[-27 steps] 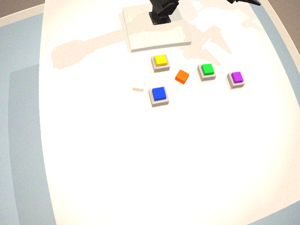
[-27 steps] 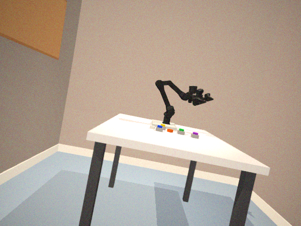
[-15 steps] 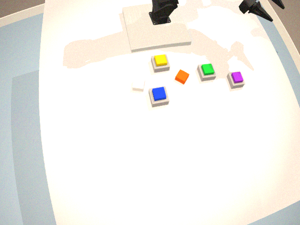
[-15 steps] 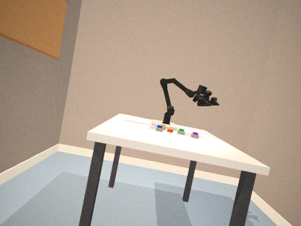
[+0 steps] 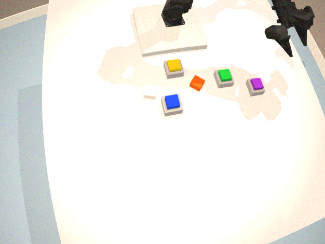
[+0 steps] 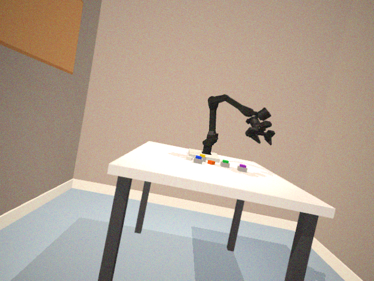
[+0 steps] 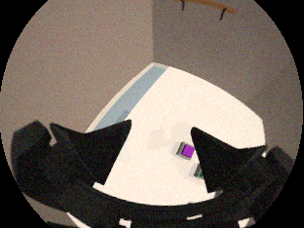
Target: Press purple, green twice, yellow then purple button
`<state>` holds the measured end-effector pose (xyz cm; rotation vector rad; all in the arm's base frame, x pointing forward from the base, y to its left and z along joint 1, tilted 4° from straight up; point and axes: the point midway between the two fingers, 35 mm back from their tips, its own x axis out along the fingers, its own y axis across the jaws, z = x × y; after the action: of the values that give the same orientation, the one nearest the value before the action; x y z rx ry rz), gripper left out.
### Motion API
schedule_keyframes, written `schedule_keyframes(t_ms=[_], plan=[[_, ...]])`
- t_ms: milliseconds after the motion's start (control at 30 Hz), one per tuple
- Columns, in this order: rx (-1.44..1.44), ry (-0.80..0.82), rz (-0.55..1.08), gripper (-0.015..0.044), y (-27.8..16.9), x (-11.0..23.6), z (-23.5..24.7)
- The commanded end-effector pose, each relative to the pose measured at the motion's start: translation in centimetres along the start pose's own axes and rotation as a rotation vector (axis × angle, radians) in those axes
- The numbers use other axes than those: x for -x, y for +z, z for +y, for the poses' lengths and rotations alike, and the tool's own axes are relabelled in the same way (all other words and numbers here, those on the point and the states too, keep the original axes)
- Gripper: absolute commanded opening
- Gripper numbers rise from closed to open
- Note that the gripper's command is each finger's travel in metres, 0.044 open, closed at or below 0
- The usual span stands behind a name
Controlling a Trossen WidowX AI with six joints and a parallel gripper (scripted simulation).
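The purple button (image 5: 257,83) (image 6: 242,165) (image 7: 187,151) is the rightmost in the top view, on a grey base. The green button (image 5: 225,75) (image 6: 225,161) stands left of it; in the wrist view the right finger partly hides it. The yellow button (image 5: 174,65) (image 6: 202,155) stands near the arm's base. All three caps stand raised. My gripper (image 5: 298,51) (image 6: 264,143) (image 7: 162,126) is open and empty, high above the table, beyond the purple button toward the table's right edge in the top view.
A blue button (image 5: 172,101) (image 6: 198,157) stands in front of the yellow one. An orange block (image 5: 197,83) (image 6: 211,162) lies between the yellow and green buttons. A white block (image 5: 150,92) (image 6: 189,158) lies left of the blue button. The arm stands on a pale board (image 5: 147,39).
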<state>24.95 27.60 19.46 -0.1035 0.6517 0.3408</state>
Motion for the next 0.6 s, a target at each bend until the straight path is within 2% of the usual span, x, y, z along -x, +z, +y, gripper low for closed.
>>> schedule_keyframes(t_ms=[0,233,567], plan=[[-0.167,-0.131,0.485,0.0400,-1.7,-3.1,-6.3],[-0.356,-0.212,0.797,0.0400,-3.1,-2.5,-10.4],[-0.364,-0.215,0.808,0.0400,-3.2,-2.4,-10.6]])
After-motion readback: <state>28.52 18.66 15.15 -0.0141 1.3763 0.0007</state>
